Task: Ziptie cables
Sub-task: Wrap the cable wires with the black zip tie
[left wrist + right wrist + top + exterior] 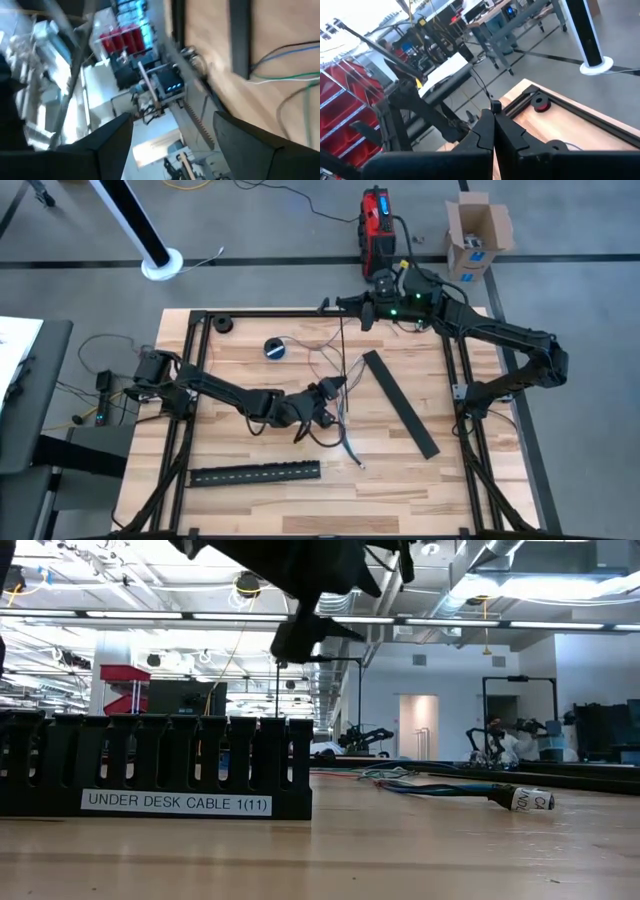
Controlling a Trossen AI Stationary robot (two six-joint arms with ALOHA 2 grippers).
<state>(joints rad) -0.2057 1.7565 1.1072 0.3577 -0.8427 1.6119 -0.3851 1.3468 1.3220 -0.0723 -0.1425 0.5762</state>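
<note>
Cables (335,370) lie between tape roll (276,348) and slotted strip (400,402).

Left arm: reaches low across the table's middle, wrist rolled sideways.
Left gripper (330,392): dark fingers (112,145) spread wide apart.
Right arm: folded back at the far edge.
Right gripper (327,305): fingers pressed together.

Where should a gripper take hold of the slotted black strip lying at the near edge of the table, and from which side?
Probably mid-length on the slotted black strip, coming straight down from above with fingers across its narrow width. It lies flat on the table, long and thin, nothing touching it, so its long sides look free.
</note>
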